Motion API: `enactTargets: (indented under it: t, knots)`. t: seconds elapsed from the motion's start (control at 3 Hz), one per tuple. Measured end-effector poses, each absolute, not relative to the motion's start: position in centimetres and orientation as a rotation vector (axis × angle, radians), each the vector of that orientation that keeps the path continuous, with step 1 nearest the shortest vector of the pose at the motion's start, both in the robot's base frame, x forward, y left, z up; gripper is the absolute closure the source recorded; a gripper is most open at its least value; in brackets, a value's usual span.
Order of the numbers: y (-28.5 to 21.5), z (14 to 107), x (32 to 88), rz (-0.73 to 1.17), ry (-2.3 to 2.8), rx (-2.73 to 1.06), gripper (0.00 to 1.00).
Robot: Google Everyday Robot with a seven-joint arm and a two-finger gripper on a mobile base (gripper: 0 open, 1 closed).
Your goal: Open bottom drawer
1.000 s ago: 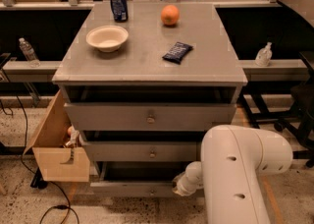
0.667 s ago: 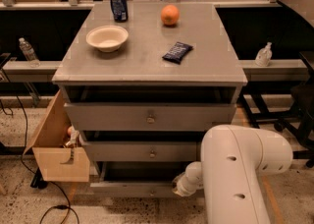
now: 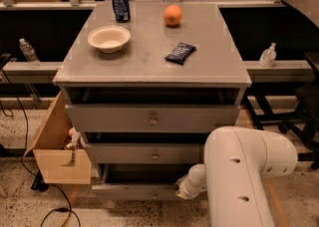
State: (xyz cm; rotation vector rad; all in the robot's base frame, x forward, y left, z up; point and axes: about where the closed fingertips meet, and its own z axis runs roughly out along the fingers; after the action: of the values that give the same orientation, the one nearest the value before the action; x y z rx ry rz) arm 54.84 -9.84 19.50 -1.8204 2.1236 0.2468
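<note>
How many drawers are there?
3: the top drawer under the tabletop, the middle drawer below it, and the bottom drawer lowest, with the gripper at its front. None look hidden.

The bottom drawer (image 3: 134, 191) is matt, grey-painted wood, like the top (image 3: 149, 56). The arm (image 3: 244, 171) has a smooth, glossy white plastic shell, and the gripper (image 3: 182, 187), low at that drawer's front, looks the same. The can (image 3: 120, 4) is shiny metal and the box (image 3: 60, 164) is matt cardboard.
</note>
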Motion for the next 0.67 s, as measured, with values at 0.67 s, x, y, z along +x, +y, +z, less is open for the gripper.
enactTargets:
  t: [0.67]
  knots:
    - [-9.83,19.51,54.83,0.247,2.124,-1.82,0.84]
